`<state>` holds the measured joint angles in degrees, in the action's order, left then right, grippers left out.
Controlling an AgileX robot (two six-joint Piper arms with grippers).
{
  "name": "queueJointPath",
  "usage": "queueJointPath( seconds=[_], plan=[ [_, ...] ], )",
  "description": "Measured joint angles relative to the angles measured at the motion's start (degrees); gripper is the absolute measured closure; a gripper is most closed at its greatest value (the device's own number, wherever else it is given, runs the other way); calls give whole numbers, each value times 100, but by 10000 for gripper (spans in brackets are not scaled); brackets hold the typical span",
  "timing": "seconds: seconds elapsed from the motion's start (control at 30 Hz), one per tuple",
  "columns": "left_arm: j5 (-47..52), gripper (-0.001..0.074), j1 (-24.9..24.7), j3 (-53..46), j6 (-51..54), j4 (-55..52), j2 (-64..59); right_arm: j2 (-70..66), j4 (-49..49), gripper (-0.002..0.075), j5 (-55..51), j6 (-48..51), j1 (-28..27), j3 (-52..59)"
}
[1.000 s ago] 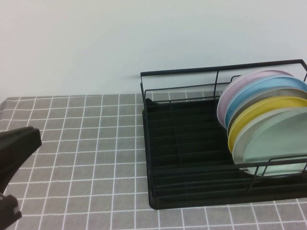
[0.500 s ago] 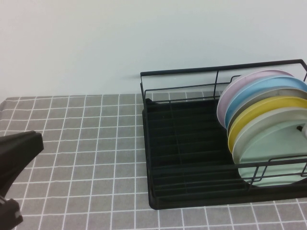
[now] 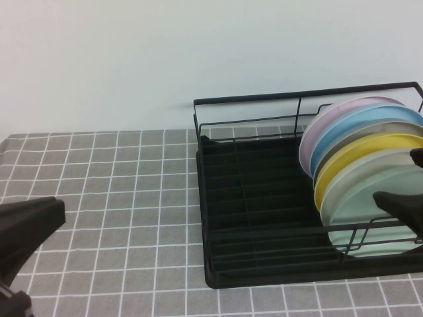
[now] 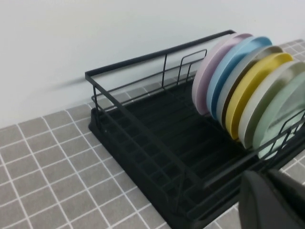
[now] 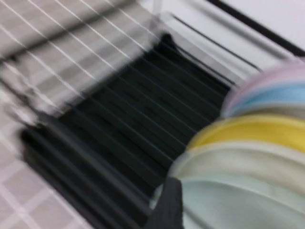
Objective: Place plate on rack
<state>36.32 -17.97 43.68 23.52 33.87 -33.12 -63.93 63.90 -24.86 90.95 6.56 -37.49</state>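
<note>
Mint-green plate (image 3: 380,208) already sits upright in the rack (image 3: 264,218), frontmost; right gripper (image 3: 413,191) fingers apart around it, just needs backing off. Left gripper (image 3: 13,264) fingers together over the counter (image 3: 119,198)

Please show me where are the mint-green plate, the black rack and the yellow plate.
mint-green plate (image 3: 360,191): high view, on its face.
black rack (image 3: 248,99): high view, on its back top rail.
yellow plate (image 4: 248,86): left wrist view, on its rim.
</note>
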Motion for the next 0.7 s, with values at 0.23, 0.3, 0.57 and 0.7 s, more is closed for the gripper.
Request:
queueJointPath(
  seconds=[0.23, 0.3, 0.57, 0.7],
  plan=[
    [-79, 737, 0, -83, 0, -24, 0, 1157, -306, 72, -2229, -395, 0, 0],
    [-165, 737, 0, -276, 0, 24, 0, 1398, -362, 72, -2900, -383, 0, 0],
    [-1550, 737, 0, -1694, 56, 1238, 0, 2279, -503, 72, -4508, -1269, 2, 0],
    [-2938, 737, 0, -2121, 321, 2129, 0, 2437, 120, 72, -4497, -2125, 2, 0]
  ],
)
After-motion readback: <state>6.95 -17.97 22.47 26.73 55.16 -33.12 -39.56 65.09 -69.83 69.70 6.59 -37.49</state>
